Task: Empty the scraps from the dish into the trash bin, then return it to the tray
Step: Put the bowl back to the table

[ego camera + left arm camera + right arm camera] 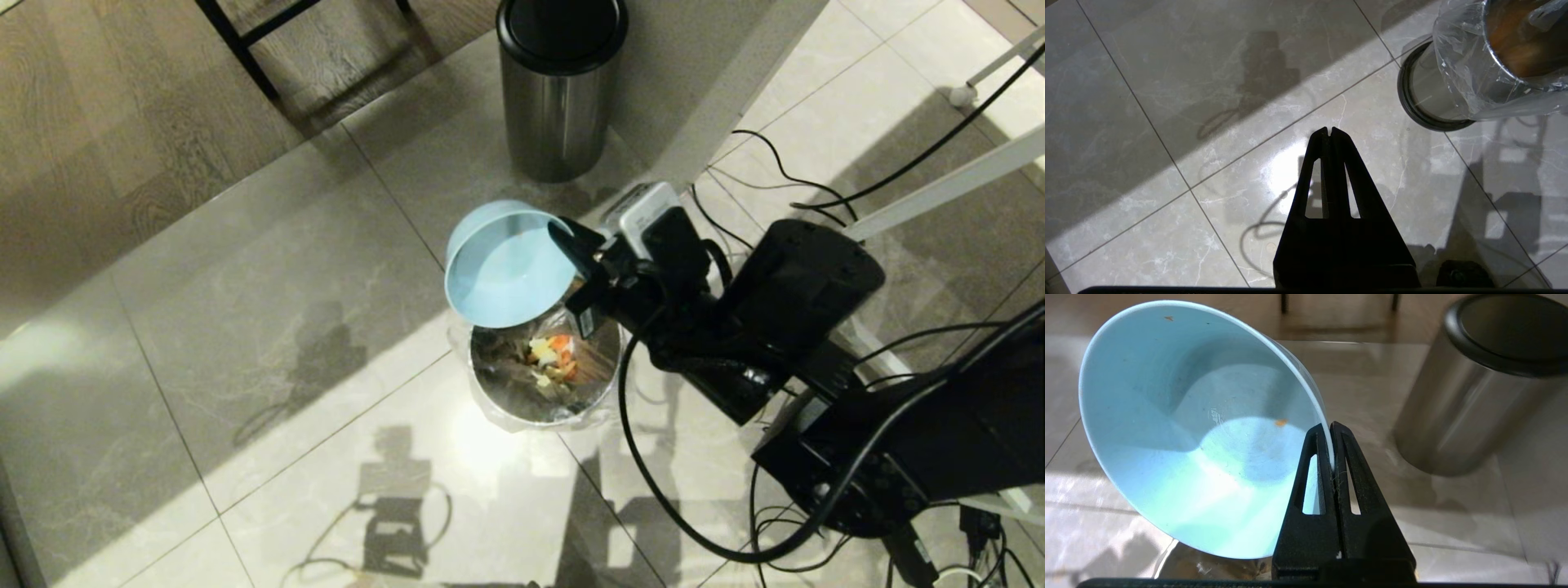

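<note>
The right arm reaches in from the right of the head view, its wrist turned so the right gripper [576, 273] points toward the left and slightly up, over the trash bin [522, 408]. Its fingers [1345, 457] are pressed together on the rim of the dish [506, 265], one inside the wall and one outside, as the right wrist view shows plainly.

The dish is held in the air, tipped steeply on edge with its open side facing the camera and downward, directly above the far rim of the bin. Its inside is pale blue and smooth; a small orange speck [1280, 422] clings near the base and another tiny one near the upper rim. Otherwise the bowl holds nothing.

The scraps [553, 359], orange and pale yellow pieces, lie inside the bin, within its clear plastic liner. The bin stands on the tiled floor [245, 327].

The left gripper [1331, 131] hangs over the floor beside the bin, its fingers closed against each other, gripping nothing.

A taller steel cylinder with a black lid [559, 90] stands beyond.
</note>
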### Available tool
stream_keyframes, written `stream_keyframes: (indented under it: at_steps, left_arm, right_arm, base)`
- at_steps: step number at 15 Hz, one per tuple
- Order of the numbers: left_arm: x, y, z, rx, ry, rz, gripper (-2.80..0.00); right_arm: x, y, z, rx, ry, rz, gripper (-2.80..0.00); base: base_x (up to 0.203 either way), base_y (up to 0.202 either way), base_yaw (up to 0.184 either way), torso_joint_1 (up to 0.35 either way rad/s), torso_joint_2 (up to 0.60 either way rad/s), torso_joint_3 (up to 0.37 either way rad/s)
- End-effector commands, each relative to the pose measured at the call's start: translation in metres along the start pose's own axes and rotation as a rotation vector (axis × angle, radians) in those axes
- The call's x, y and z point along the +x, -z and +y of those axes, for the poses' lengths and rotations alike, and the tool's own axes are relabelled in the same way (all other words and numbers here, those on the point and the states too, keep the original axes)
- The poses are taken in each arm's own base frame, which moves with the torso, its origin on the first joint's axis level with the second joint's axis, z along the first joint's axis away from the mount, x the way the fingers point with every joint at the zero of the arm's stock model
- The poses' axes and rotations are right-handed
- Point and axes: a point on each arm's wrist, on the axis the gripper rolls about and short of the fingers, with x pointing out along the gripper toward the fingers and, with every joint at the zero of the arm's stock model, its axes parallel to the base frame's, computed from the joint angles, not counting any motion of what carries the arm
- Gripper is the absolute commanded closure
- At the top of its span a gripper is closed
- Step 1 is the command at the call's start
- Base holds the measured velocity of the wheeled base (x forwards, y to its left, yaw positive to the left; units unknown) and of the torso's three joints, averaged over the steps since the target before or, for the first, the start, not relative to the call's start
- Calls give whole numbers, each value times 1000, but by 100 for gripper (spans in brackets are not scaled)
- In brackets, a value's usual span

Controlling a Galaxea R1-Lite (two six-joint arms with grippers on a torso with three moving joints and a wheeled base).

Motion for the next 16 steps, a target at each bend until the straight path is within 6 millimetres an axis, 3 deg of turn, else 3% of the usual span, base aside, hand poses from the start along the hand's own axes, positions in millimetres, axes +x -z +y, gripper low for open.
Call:
stream_keyframes:
  at_steps: [1,12,16]
  left_arm:
    - [0,0,0,-1,0,0,0]
    - [0,0,0,-1,0,0,0]
    - [0,0,0,-1,0,0,0]
  right_arm:
    - [-3,-12,-7,24,50,-11,0]
    - [-75,-19,-17,169,88,120,0]
    - [-91,-15,-15,211,76,156,0]
  base:
    - [0,0,0,0,0,0]
    - [0,0,0,0,0,0]
    - [0,0,0,0,0,0]
